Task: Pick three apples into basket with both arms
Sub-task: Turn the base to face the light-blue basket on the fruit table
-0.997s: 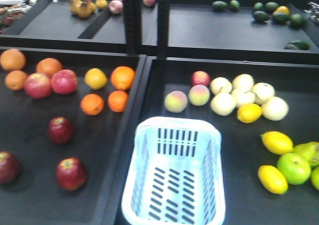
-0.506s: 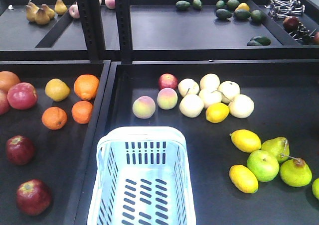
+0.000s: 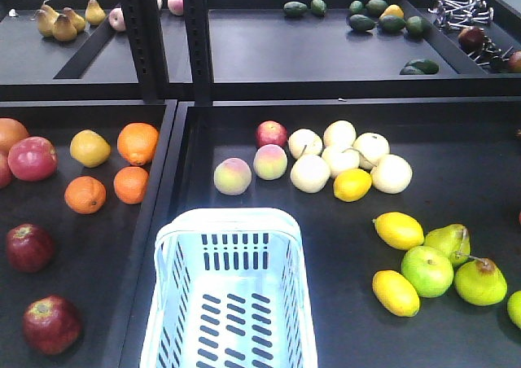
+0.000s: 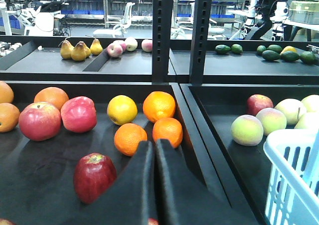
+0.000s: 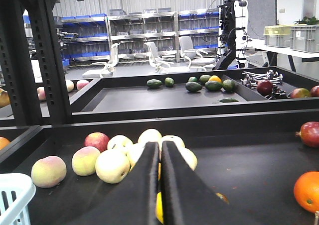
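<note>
From the front, the basket (image 3: pixel 227 218) stands in the right tray, its left rim just beside the raised divider (image 3: pixel 159 213). Across that edge, in the left tray, lie an upper dark apple (image 3: pixel 30 247) and a lower dark apple (image 3: pixel 51 325), with bare black floor all round them.

Only the wrist cameras show the pincers. The left pincer (image 4: pixel 153 144) has its fingers pressed to a thin slit and grips nothing. A dark apple sits just left of it (which of the two I cannot say).

The right pincer (image 5: pixel 160 145) is likewise closed and empty, facing the pale fruit (image 5: pixel 112 165). Its view alone shows a red apple (image 5: pixel 310 134) and an orange (image 5: pixel 306 191) at the far right, with open floor between.
</note>
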Robot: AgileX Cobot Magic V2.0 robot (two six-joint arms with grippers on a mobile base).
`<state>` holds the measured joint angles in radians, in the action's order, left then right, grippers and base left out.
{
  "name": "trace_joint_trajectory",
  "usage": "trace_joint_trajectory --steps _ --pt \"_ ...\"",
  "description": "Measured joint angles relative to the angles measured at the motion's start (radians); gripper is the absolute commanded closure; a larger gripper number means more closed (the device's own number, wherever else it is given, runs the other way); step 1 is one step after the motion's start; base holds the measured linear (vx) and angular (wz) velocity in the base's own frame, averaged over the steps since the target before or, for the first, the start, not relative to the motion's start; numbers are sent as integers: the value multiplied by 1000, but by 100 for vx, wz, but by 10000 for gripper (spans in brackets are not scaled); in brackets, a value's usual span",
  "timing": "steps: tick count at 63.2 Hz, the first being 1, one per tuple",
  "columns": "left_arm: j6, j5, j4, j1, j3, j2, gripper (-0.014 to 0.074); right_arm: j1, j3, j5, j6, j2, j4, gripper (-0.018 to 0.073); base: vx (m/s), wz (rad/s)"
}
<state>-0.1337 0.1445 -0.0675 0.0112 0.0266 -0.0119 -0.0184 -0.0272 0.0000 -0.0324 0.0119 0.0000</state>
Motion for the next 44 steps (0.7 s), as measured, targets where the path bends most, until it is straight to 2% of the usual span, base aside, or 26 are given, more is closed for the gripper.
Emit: trace_joint_trajectory --steps 44 --pt "0 0 0 0 0 0 603 0 0 0 0 0 0 568 0 0"
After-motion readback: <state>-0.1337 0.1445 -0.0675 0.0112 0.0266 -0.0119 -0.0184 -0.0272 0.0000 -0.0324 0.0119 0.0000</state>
